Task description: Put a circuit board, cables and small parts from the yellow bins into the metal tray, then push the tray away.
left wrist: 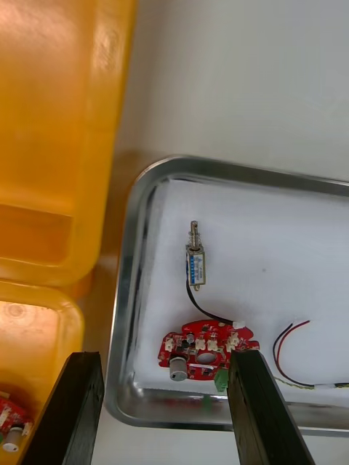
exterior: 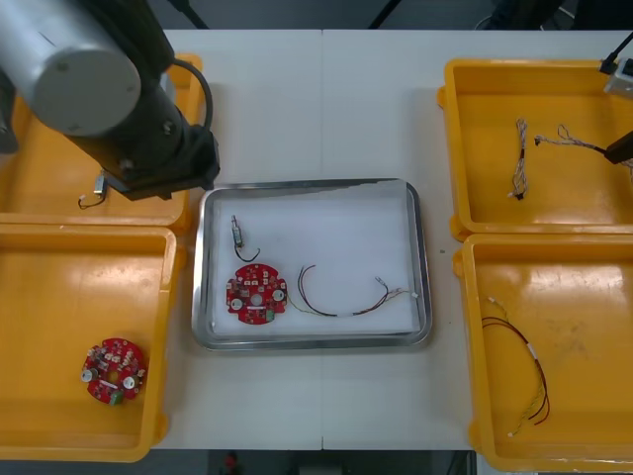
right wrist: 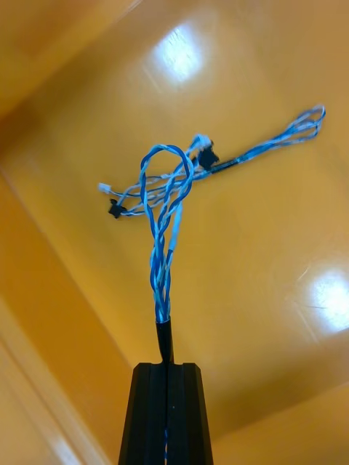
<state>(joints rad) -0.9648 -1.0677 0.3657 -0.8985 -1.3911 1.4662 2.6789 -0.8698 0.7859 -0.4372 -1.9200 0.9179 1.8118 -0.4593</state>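
The metal tray (exterior: 419, 259), white inside, sits mid-table and holds a round red circuit board (exterior: 255, 294), a small metal part (exterior: 237, 236) and a thin red and black cable (exterior: 346, 300). My right gripper (right wrist: 166, 378) is shut on the black sleeve on a twisted blue and white cable (right wrist: 167, 189), which hangs above the floor of the far right yellow bin (exterior: 475, 109). That cable (exterior: 572, 142) stretches left toward the middle of the bin. My left gripper (left wrist: 167, 414) is open near the tray's far left corner.
A second blue and white cable (exterior: 517, 158) lies in the far right bin. The near right bin (exterior: 473, 327) holds a red and yellow cable (exterior: 524, 371). Another circuit board (exterior: 114, 369) lies in the near left bin, and a small metal part (exterior: 91, 193) in the far left bin.
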